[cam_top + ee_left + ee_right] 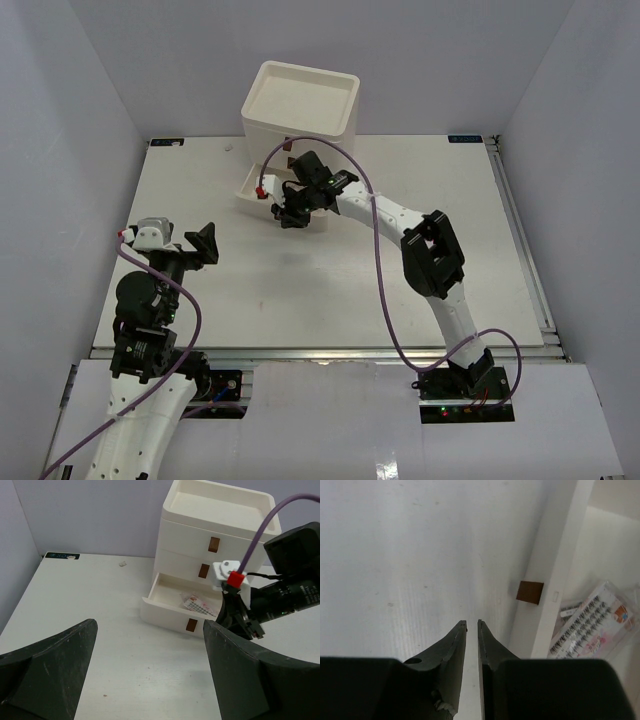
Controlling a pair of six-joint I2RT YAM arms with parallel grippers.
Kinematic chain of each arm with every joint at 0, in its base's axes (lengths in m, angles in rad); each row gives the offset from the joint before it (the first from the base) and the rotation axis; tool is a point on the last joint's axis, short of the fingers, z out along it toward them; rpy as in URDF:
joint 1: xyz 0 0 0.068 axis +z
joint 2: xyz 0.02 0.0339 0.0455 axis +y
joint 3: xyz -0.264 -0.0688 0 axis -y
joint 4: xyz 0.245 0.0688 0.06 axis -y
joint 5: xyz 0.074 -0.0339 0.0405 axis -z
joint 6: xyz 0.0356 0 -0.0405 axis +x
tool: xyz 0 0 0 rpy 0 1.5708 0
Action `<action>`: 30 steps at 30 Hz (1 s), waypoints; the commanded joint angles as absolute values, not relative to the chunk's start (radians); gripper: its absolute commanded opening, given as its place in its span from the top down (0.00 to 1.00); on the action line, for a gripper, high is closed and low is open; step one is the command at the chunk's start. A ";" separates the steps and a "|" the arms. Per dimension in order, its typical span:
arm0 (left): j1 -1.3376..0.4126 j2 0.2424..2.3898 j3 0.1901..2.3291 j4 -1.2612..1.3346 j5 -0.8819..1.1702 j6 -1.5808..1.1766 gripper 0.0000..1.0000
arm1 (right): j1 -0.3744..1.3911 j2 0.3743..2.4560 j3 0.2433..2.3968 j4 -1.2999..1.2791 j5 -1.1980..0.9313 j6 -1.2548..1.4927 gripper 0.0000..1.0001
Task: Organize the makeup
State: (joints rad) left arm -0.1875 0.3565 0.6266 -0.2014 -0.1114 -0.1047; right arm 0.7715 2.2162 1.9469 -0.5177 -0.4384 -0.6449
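Note:
A flat white packet with red print (196, 603) lies inside the open bottom drawer; it also shows in the right wrist view (594, 624). My right gripper (286, 214) hangs just in front of that drawer's front panel, its jaws almost together with nothing between them (472, 624). My left gripper (206, 243) is wide open and empty over the table at the left (150, 625), facing the chest. The tan sponges and the white tubes are out of view.
The cream drawer chest (300, 105) stands at the table's back centre, its bottom drawer (172, 617) pulled out toward the front left. Brown handles (530, 592) mark each drawer front. The right arm's purple cable (375, 240) loops over the table.

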 commanded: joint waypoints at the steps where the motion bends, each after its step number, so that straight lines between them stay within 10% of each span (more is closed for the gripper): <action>1: -0.192 0.368 0.615 -0.184 -0.094 -0.104 0.02 | 0.784 2.265 1.986 -0.410 -0.202 -0.544 0.79; 11: -0.192 0.370 0.615 -0.181 -0.086 -0.104 0.02 | 0.785 2.318 1.982 -0.223 0.219 -0.442 0.67; 30: -0.192 0.383 0.616 -0.185 -0.084 -0.104 0.02 | 0.782 2.397 1.986 -0.017 0.391 -0.585 0.02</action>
